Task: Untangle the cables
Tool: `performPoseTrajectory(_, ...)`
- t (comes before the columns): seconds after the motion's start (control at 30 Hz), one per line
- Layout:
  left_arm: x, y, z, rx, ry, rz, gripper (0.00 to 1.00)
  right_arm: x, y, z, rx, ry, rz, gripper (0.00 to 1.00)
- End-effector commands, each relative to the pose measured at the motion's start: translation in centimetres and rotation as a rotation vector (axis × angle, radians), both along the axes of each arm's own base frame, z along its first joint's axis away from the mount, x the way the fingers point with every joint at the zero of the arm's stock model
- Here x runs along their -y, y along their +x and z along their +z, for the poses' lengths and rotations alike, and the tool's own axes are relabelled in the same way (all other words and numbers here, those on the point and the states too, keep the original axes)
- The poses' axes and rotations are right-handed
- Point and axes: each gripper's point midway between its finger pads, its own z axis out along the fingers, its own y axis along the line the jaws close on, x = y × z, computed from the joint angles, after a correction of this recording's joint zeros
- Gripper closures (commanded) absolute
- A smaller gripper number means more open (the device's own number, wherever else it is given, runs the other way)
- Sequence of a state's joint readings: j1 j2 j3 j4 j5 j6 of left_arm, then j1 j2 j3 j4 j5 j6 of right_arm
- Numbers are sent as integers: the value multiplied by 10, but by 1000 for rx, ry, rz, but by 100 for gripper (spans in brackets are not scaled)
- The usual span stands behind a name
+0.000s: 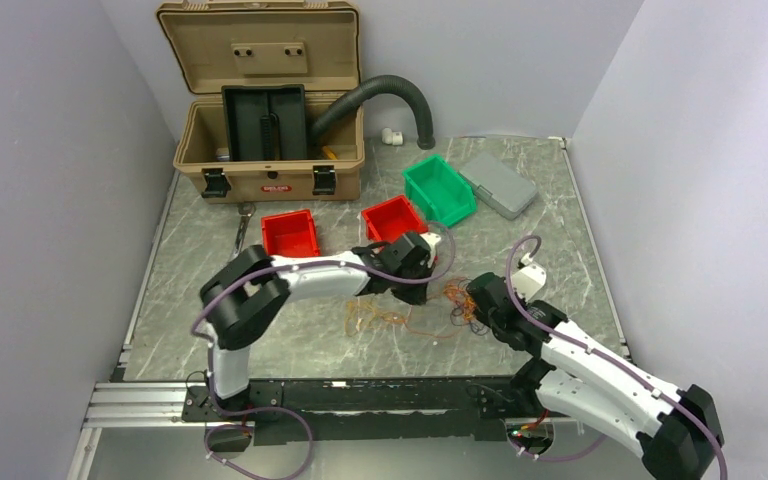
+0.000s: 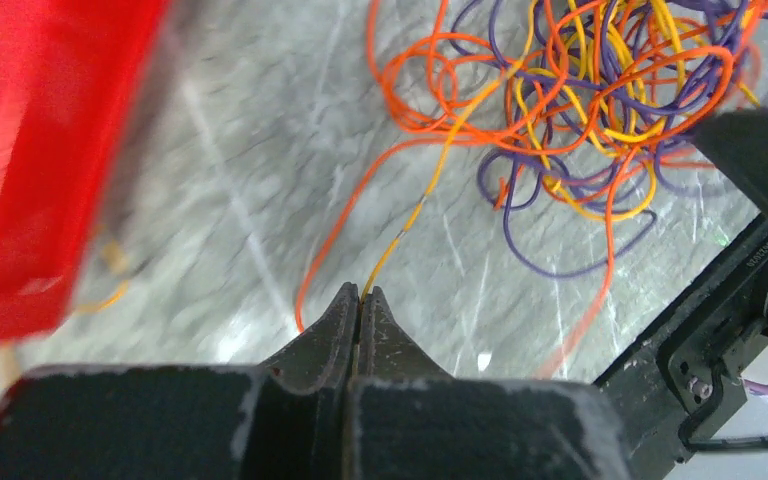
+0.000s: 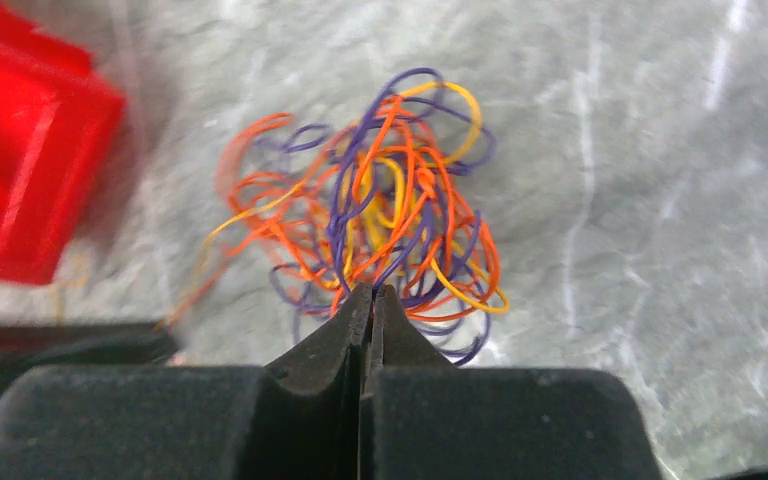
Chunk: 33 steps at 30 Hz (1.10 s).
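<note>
The cables (image 1: pixel 455 300) are a small tangle of thin orange, yellow and purple wires on the marble table, with loose orange strands (image 1: pixel 380 318) trailing to the left. In the left wrist view the tangle (image 2: pixel 580 110) lies ahead, and a yellow wire (image 2: pixel 400 240) runs from it into my left gripper (image 2: pixel 362 292), which is shut on it. My left gripper (image 1: pixel 412 292) sits just left of the tangle. My right gripper (image 3: pixel 370 290) is shut on strands at the near edge of the tangle (image 3: pixel 380 220). In the top view, my right gripper (image 1: pixel 472 300) meets it from the right.
Two red bins (image 1: pixel 290 232) (image 1: pixel 395 217) stand behind the left arm; one red bin (image 2: pixel 40 150) is close on the left gripper's left. A green bin (image 1: pixel 440 190), a grey case (image 1: pixel 498 185), a tan open toolbox (image 1: pixel 260 150) and a black hose (image 1: pixel 390 95) are at the back.
</note>
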State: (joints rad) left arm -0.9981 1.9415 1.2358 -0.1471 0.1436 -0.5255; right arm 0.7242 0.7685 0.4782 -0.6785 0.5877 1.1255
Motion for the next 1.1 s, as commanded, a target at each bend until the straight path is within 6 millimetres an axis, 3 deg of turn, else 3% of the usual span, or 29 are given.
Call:
performPoseTrajectory(0.0,-35,27,85,189,-4,110,100,31,-13,-27,-78,-2,-214,100)
performPoseTrajectory(0.1,-54,31,120,207,-33,125,100,39,-12,-34,-98,20,-247,100)
performPoseTrajectory(0.23,-74,33,162,240,-75,143,100,49,-8,-25,-58,44,-292,100)
performPoseTrajectory(0.37,-100,41,210,312,-127,198,100,59,-6,-7,-1,48,-356,99)
performPoseTrajectory(0.5,-116,40,252,373,-159,202,100,68,1,24,74,-1,-331,98)
performPoseTrajectory(0.53,-117,39,260,385,-165,193,100,63,5,35,85,-24,-253,90)
performPoseTrajectory(0.6,-113,33,272,394,-204,145,100,22,21,63,156,-26,99,66)
performPoseTrajectory(0.67,-106,27,277,381,-241,110,100,-16,23,90,254,51,336,38)
performPoseTrajectory(0.73,-100,23,280,366,-271,81,100,-49,18,109,337,140,525,26)
performPoseTrajectory(0.83,-95,19,283,351,-292,58,100,-93,5,130,444,256,787,17)
performPoseTrajectory(1.07,-95,12,292,342,-320,43,100,-137,1,134,524,313,1031,7)
